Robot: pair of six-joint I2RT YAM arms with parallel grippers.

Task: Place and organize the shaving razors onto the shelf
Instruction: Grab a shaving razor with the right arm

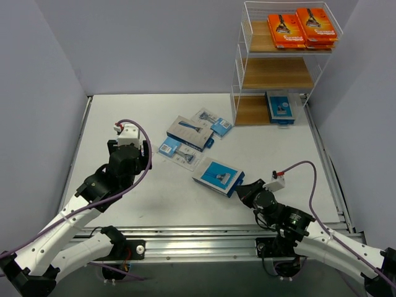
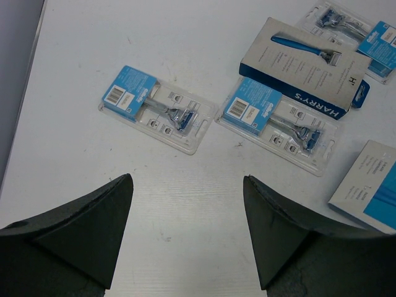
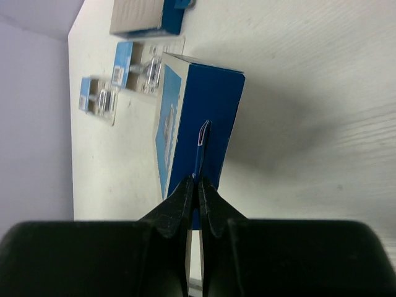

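The white wire shelf [image 1: 240, 68] stands at the far right. Two orange razor boxes [image 1: 286, 30] lie on its top tier and a blue box [image 1: 280, 106] on its bottom tier. On the table lie a blue-and-grey box [image 1: 189, 132], two blister packs [image 1: 212, 122] [image 1: 179, 150] and a blue box [image 1: 218, 176]. My right gripper [image 1: 243, 189] is shut on the thin hang tab of that blue box [image 3: 204, 111]; its fingertips [image 3: 185, 192] pinch the tab. My left gripper [image 2: 185, 185] is open and empty, just short of two blister packs [image 2: 158, 108] [image 2: 278, 124] and the grey box [image 2: 309, 68].
The shelf's middle tier [image 1: 276, 73] holds nothing. Grey walls close in on the left and right. A metal rail [image 1: 216, 238] runs along the near table edge. A third blister pack [image 2: 359, 31] lies beyond the grey box.
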